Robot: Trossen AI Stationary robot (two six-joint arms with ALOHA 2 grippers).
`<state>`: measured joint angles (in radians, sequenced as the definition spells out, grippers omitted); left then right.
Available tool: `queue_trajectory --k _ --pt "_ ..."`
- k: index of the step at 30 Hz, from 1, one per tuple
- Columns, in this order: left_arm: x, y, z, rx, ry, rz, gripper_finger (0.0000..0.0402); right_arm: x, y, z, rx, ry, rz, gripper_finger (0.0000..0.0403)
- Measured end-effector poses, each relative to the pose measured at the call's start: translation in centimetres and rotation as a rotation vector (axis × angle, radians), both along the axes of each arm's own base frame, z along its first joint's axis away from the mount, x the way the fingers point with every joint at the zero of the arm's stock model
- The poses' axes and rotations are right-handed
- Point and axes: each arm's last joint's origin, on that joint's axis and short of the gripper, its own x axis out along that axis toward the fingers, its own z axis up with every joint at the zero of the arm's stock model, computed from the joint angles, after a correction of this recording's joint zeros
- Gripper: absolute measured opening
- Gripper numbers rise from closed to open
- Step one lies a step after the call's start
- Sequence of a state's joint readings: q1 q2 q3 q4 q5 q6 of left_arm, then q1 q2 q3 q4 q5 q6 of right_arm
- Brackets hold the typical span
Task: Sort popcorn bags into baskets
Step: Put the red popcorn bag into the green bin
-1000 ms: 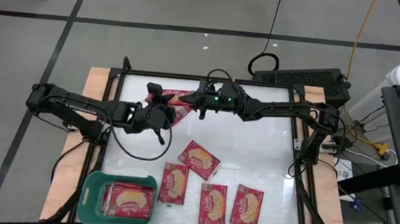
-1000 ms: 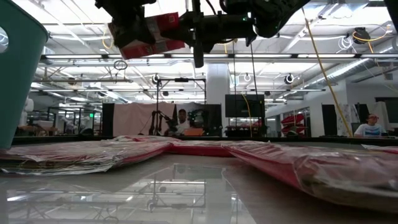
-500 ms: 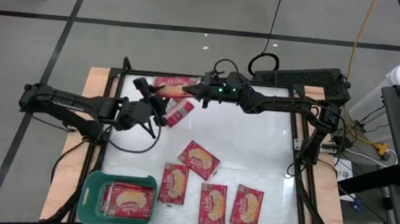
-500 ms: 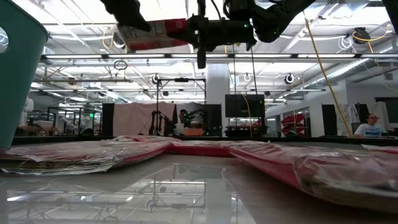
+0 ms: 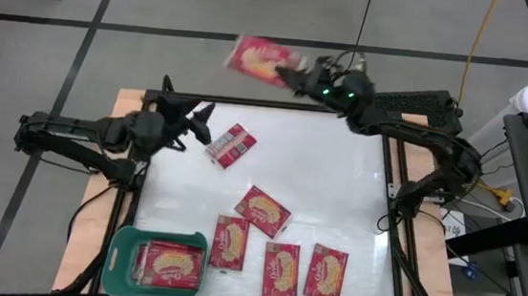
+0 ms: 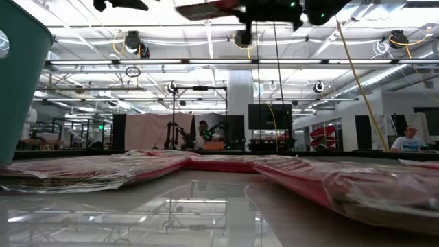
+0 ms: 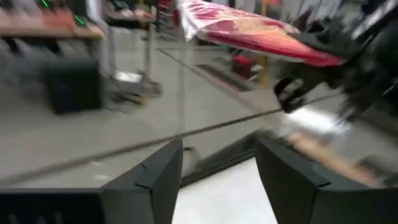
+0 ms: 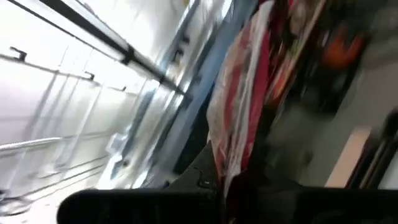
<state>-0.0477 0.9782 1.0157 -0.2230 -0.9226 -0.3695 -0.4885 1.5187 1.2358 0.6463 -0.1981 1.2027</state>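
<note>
Popcorn bag (image 5: 260, 60) is hanging in the air at upper centre of the high view, past the table's far edge, yellow picture facing up. Right gripper (image 5: 299, 74) is pinching it by one end with fingers clamped narrow; in the left wrist view the same bag (image 7: 255, 32) is showing flat and slightly drooping.

Left gripper (image 5: 192, 123) is sitting over the table's upper-left area with fingers (image 7: 155, 180) spread and nothing between them. One loose bag (image 5: 231, 145) is lying just beside it, apart from the fingers, pale back panel partly showing.

Four more bags are lying face up lower centre: one tilted (image 5: 262, 210), then three in a row (image 5: 230, 242) (image 5: 281, 269) (image 5: 325, 272). Teal basket (image 5: 125, 251) is sitting at lower left, already holding bags (image 5: 172, 264).

Step in hand, as I read it: right arm is carrying a bag, not yet placing it. Basket is at the opposite corner, well apart from the held bag. Next move likely needs a long swing to the lower left, or passing the bag to the left gripper, which is nearer the basket. Edge grip looks thin, so slipping or folding mid-swing is a risk.
</note>
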Motion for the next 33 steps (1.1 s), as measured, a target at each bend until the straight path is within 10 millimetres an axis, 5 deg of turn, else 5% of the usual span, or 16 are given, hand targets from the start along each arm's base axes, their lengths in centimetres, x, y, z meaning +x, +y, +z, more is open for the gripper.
queue_trajectory --k 9,17,21,25,33 --pt "1.4 2.3 1.1 -0.230 -0.313 -0.343 0.0143 -4.4 3.4 5.5 -0.439 -0.034 -0.222 0.0003" --pt "2.5 3.0 2.7 -0.139 -0.528 -0.289 0.0132 -6.3 6.4 8.0 -0.635 -0.055 -0.393 0.0003" --pt "3.1 3.3 3.5 -0.090 -0.677 -0.253 0.0132 -6.3 7.7 8.3 -0.655 -0.067 -0.399 0.0003" --pt "4.7 4.0 3.5 -0.076 -0.782 -0.393 0.0140 -5.8 8.6 8.1 -0.683 -0.052 -0.386 0.0002" --pt "8.5 3.8 1.7 -0.234 -0.945 -0.633 0.0225 -3.7 9.9 7.1 -0.652 -0.046 -0.399 0.0002"
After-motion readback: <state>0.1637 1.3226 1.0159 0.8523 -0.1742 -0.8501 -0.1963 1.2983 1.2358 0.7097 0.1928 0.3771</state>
